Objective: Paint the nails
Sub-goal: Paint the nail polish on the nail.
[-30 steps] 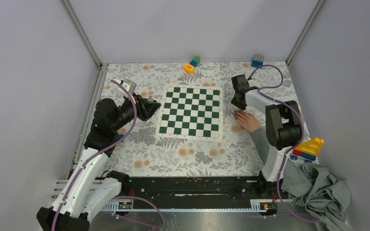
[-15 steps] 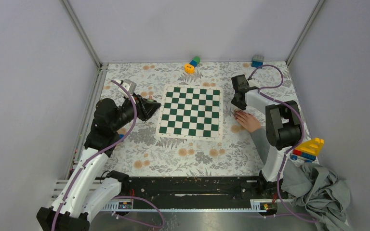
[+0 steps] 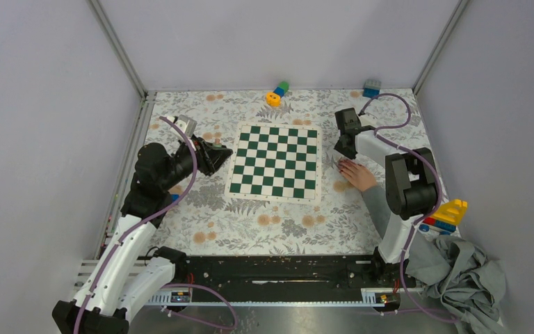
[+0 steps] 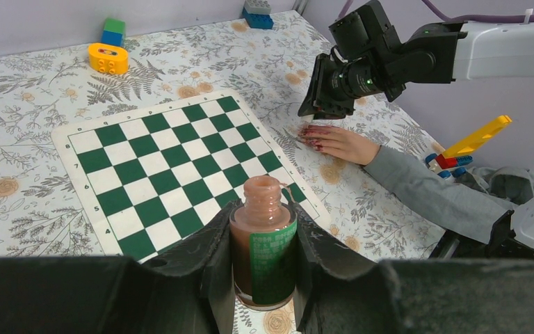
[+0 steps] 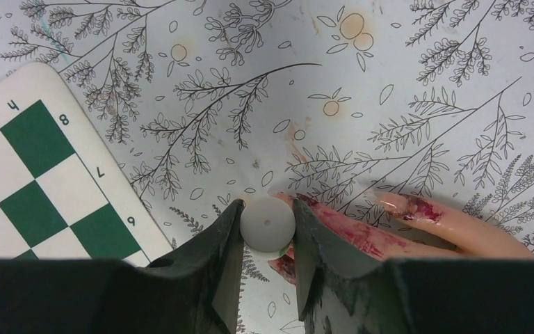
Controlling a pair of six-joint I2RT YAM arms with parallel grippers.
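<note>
Two jobs are shared: the left gripper (image 4: 263, 240) pinches the open polish bottle (image 4: 264, 268), and the right gripper (image 5: 268, 229) pinches the white brush cap (image 5: 268, 221) over the nails (image 5: 417, 207), just beside the chessboard (image 5: 35, 174). Nails look long, with polish probably wet, so touch them only lightly with the brush.

Nails (image 5: 415, 207) partly behind white cap (image 5: 268, 224)

Smeared reddish nails (image 5: 417, 207), lying flat
</note>
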